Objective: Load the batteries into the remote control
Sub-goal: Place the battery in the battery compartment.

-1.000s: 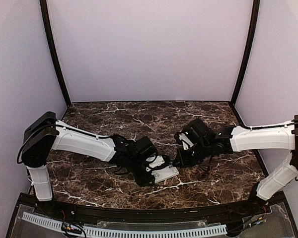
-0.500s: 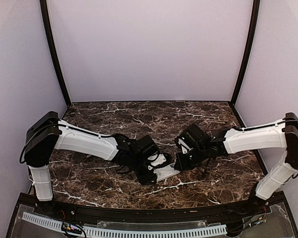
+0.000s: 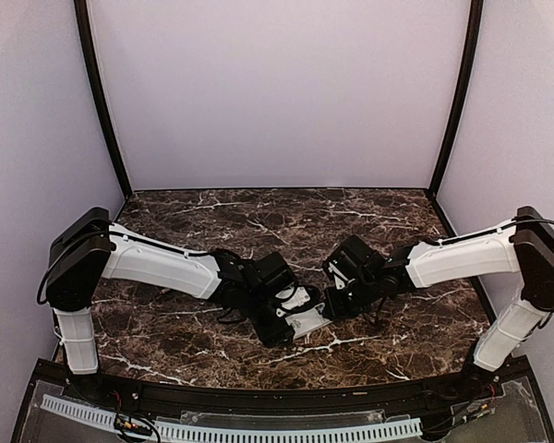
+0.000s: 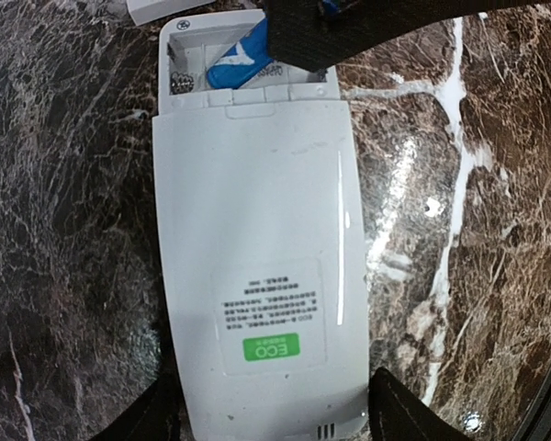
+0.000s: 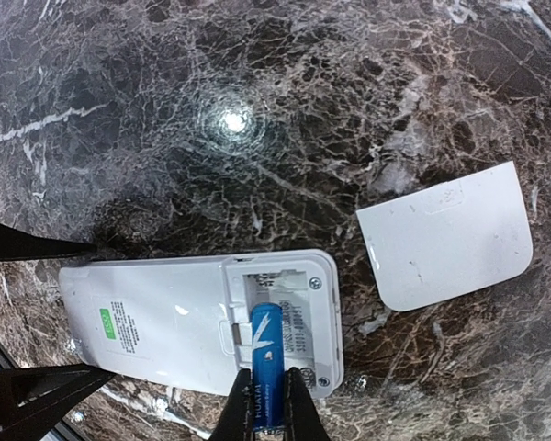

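Remote control (image 4: pixel 257 230), a slim white plastic rectangular handset, lies back-up on the dark, white-veined marble table (image 3: pixel 194 221), near the front edge & btwn my two arms. Its battery bay (image 5: pixel 289 308) is open at one end. The green ECO label (image 4: pixel 271 348) sits toward the other end.

My left tool (image 4: pixel 275 418) is around the remote control at the label end. Its two black fingers (image 4: pixel 156 415) are opening by the long sides, one per side, w/ the handset flat on the table.

My right tool (image 5: pixel 266 413) is nearly shut, pinching a small, slim, bright-blue cylindrical battery (image 5: pixel 264 349) by its near end. In the right wrist view the battery runs across the remote's width. Its far end is inside the bay, on the side next to the closed part of the back, & the held end reaches past the remote's long edge. From the left wrist cam the blue casing shows slanted in the bay, partly hidden by my right tool's dark fingers, so it isn't lying flat in a slot. Can't tell whether the far end touches a contact.

Small white plastic cover (image 5: pixel 450 234), a rectangle w/ rounded corners, lies flat on the table near the bay end of the remote control, not touching it. A corner of it shows at the top-left of the left wrist view.
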Motion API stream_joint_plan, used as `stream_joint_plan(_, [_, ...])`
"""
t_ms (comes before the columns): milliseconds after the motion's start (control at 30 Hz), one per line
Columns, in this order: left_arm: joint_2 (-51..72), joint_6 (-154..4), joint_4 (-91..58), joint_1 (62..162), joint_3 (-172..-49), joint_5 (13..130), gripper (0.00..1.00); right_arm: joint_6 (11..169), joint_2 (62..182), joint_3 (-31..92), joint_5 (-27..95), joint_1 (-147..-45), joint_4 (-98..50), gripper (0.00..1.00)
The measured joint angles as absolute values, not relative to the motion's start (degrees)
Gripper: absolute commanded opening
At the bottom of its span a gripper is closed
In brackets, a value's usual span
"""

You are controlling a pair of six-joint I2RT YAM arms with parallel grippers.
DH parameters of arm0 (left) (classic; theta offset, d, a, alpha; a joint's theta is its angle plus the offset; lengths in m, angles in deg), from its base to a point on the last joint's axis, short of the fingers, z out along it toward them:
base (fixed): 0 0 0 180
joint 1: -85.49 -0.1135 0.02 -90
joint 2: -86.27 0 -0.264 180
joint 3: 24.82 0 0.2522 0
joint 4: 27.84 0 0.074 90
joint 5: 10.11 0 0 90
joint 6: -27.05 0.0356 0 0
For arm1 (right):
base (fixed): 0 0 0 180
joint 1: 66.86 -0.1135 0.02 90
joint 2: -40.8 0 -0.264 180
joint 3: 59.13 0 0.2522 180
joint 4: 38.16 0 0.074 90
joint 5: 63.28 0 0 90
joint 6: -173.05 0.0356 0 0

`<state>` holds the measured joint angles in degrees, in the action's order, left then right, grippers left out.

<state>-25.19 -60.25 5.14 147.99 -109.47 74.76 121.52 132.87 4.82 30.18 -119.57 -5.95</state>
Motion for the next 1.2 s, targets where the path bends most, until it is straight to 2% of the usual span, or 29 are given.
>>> stream_joint_plan(433, [-25.28, -60.20, 5.14, 147.99, -109.58, 74.78, 0.72, 121.46, 134.75, 3.88, 30.84, -119.57, -8.92, 0.00])
stream_joint_plan(833, [-25.43, -60.14, 5.12, 147.99, -109.75, 74.78, 0.72, 120.37, 135.19, 3.93, 31.25, -119.35, -9.14, 0.17])
stream_joint_plan(1200, [-25.48, -59.53, 5.16, 147.99, -109.80, 74.80, 0.72, 119.29, 135.30, 4.74, 31.34, -119.24, -7.85, 0.18])
